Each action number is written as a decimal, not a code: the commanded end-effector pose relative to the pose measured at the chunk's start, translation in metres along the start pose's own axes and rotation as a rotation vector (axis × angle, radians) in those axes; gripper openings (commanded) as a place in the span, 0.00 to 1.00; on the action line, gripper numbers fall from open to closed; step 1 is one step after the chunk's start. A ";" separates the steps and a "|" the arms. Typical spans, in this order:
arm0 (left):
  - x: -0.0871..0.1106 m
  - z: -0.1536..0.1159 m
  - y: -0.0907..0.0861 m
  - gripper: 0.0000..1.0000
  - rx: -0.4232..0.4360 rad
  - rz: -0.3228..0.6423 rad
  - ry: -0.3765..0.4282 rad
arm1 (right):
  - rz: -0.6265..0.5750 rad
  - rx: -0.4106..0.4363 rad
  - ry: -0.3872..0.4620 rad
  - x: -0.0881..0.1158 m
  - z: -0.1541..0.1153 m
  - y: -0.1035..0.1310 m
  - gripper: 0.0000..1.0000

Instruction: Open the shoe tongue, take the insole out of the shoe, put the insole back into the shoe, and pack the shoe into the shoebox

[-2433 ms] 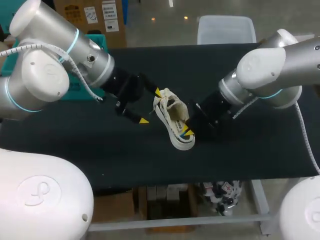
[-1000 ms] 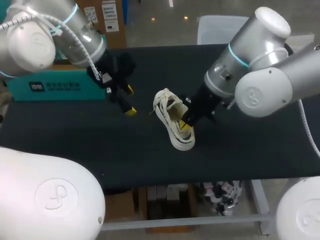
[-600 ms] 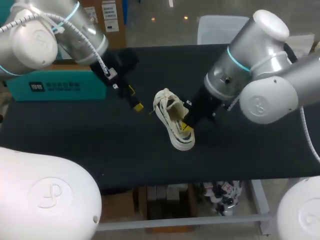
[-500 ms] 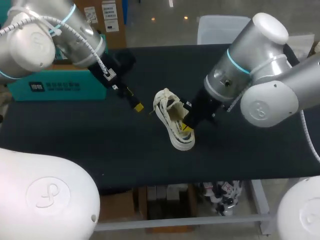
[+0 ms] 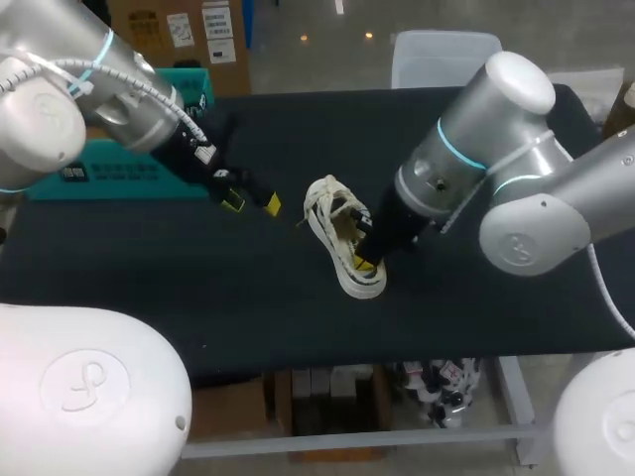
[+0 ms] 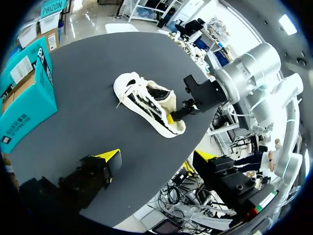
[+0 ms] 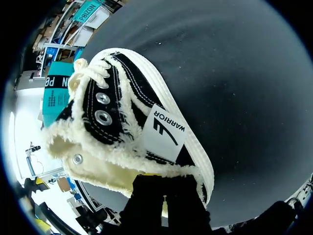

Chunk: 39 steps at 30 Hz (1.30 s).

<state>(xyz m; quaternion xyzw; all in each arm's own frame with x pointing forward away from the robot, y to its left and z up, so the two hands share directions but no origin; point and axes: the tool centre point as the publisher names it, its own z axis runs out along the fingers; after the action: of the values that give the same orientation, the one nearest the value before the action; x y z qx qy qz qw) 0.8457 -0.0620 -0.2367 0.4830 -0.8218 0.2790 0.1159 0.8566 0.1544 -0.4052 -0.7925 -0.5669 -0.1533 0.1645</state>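
A cream and black sneaker point(image 5: 340, 230) stands on its sole in the middle of the black table point(image 5: 228, 297). My right gripper point(image 5: 365, 261) is shut, its tips against the fuzzy collar rim by the heel; up close the sneaker point(image 7: 127, 122) fills the right wrist view ahead of that gripper point(image 7: 164, 188). What the tips touch inside is hidden. My left gripper point(image 5: 253, 204) hangs open a little to the left of the toe, holding nothing. From the left wrist, the sneaker point(image 6: 146, 103) lies ahead of one yellow fingertip point(image 6: 111, 155), with the right gripper point(image 6: 173, 116) at its heel.
The teal shoebox point(image 5: 94, 171) stands at the table's left edge, behind my left arm, and shows in the left wrist view as the teal box point(image 6: 24, 100). Bare tabletop lies in front of the shoe and to its right.
My left gripper has turned, so its tips now lie side by side. The right arm's upper part has swung leftward, its gripper staying at the heel. The shoe has not moved.
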 end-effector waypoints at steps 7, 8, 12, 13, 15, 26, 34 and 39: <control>0.002 0.001 0.000 1.00 -0.003 -0.040 0.003 | -0.034 -0.068 0.018 0.010 -0.029 -0.012 0.00; 0.002 0.001 -0.002 1.00 -0.007 -0.044 0.000 | -0.043 -0.070 0.026 0.010 -0.035 -0.012 0.00; 0.004 0.000 -0.005 1.00 -0.015 -0.062 0.002 | -0.058 -0.072 0.037 0.009 -0.049 -0.012 0.00; 0.004 -0.001 -0.006 1.00 -0.014 -0.062 0.003 | -0.059 -0.075 0.038 0.007 -0.053 -0.011 0.00; 0.005 -0.003 -0.008 1.00 -0.021 -0.069 0.002 | -0.068 -0.086 0.045 0.004 -0.061 -0.009 0.00; 0.017 0.000 -0.013 1.00 -0.074 -0.123 -0.009 | -0.215 -0.109 0.019 -0.016 -0.090 0.014 0.00; 0.032 0.015 -0.017 1.00 -0.124 -0.143 -0.030 | -0.267 -0.061 -0.011 -0.029 -0.094 0.045 0.00; 0.041 0.028 -0.018 1.00 -0.143 -0.150 -0.035 | -0.296 -0.036 -0.040 -0.032 -0.095 0.064 0.00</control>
<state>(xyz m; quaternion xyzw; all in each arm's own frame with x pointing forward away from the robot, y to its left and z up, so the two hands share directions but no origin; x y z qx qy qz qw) 0.8374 -0.1037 -0.2304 0.5373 -0.8013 0.2120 0.1560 0.8896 0.0658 -0.3388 -0.7103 -0.6687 -0.2021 0.0869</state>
